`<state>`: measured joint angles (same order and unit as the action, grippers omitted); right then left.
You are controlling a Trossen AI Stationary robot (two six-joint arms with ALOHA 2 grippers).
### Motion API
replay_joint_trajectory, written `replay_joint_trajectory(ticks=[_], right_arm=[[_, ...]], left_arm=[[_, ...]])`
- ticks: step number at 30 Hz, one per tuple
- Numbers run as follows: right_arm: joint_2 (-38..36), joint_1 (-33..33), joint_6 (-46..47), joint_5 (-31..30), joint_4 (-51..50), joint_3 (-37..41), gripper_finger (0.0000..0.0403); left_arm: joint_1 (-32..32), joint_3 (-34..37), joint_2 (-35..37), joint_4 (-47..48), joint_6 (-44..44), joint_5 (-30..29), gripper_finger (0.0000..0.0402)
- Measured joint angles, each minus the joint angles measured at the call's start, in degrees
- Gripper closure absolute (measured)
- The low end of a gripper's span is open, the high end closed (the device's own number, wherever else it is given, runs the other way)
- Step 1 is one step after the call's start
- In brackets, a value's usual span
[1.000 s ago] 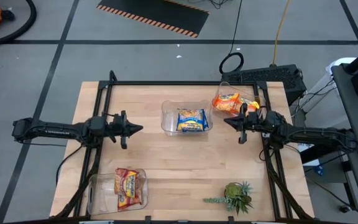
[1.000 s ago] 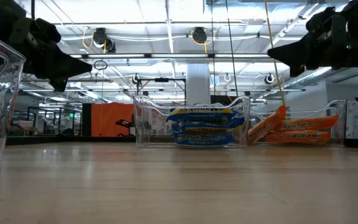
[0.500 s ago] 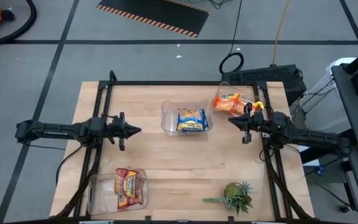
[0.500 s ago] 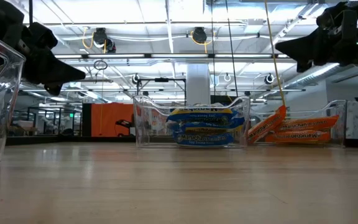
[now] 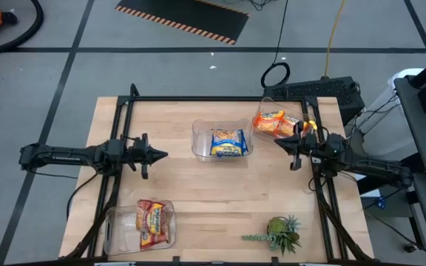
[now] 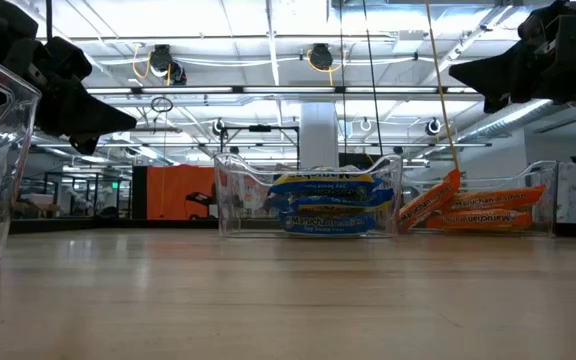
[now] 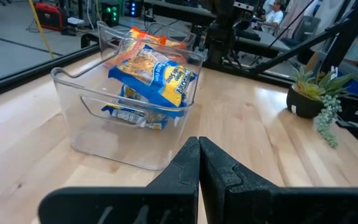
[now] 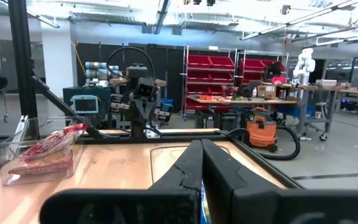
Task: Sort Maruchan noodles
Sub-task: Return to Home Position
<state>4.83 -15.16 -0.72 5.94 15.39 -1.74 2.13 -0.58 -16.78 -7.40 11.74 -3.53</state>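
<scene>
The blue-and-yellow Maruchan noodles point(image 5: 228, 142) lie stacked in a clear bin point(image 5: 199, 139) at 12 o'clock on the tabletop point(image 5: 220, 192), with "Maruchan" legible on their wrappers in the low view. Orange packets point(image 5: 271, 122) fill a second bin point(image 5: 265, 104) at 2 o'clock, one leaning on its wall. Red-brown packets point(image 5: 152, 222) sit in a third bin point(image 5: 114, 230) at 7 o'clock. The left gripper point(image 5: 166, 154) at 9 o'clock and the right gripper point(image 5: 277, 143) at 3 o'clock hover with fingers pressed together, holding nothing
</scene>
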Motion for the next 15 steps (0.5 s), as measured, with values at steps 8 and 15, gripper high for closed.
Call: replay_joint_trajectory(ticks=[8, 15], right_arm=[[-4.76, 0.04, 0.00, 0.03, -5.29, 0.00, 0.0403], [-4.67, 1.65, 1.96, 0.28, -6.51, 0.00, 0.0403]], left_arm=[[0.01, 0.00, 0.00, 1.49, 0.90, -0.91, 0.0400], [0.04, -0.02, 0.00, 0.40, 1.05, -3.84, 0.0400]])
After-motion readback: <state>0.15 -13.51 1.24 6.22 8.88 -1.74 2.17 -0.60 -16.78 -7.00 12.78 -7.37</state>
